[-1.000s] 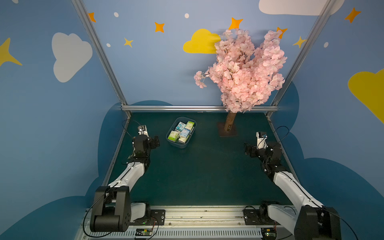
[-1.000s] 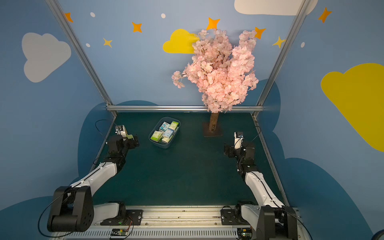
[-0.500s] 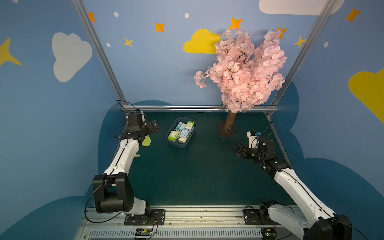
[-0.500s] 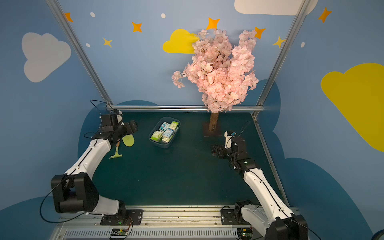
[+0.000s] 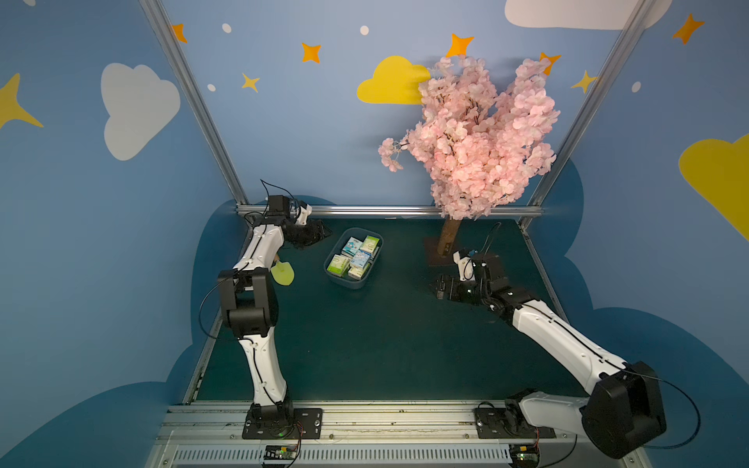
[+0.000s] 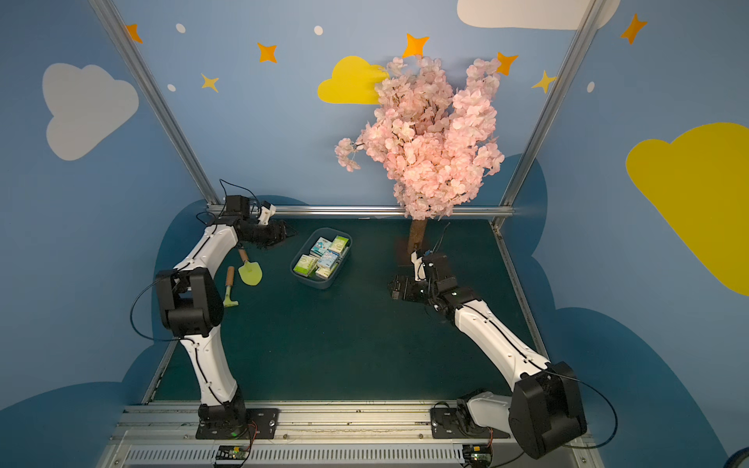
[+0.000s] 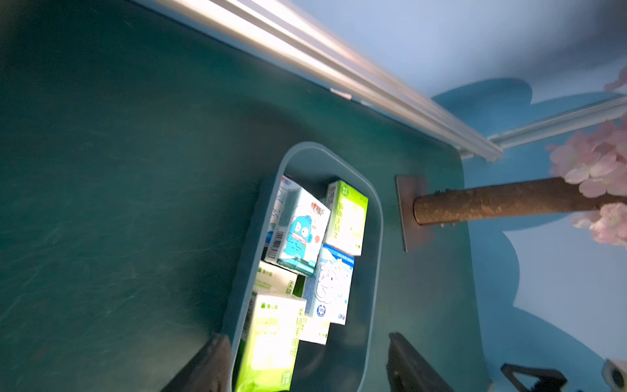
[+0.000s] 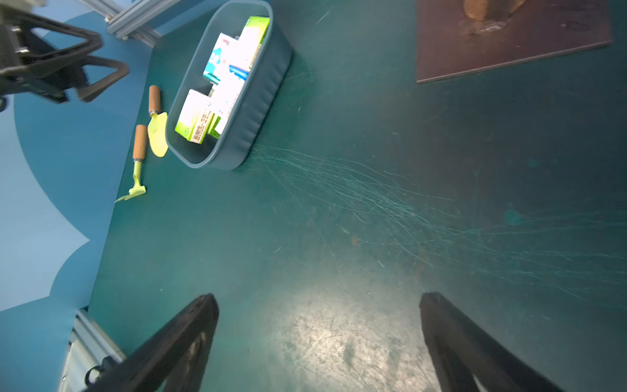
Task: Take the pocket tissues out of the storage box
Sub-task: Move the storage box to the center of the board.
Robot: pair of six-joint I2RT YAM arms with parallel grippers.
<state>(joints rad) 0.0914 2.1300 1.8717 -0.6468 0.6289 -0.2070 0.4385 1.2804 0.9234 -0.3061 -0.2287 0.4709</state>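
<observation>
left arm (image 5: 259, 251) extended forward, elbow high; left gripper (image 5: 322, 236) fingers (image 7: 410, 366) parted, empty. right arm (image 5: 555, 336) extended low; right gripper (image 5: 439, 287) fingers spread wide, empty.

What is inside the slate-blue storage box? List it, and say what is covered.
Only pocket tissues: lime-green packets and light-blue cartoon packets, piled overlapping inside the storage box. Lower packets are partly covered, so the exact count cannot be told.

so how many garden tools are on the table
2. The trowel lies between the box and the left arm; the rake lies beside it, farther from the box. The arm may hide others.
</observation>
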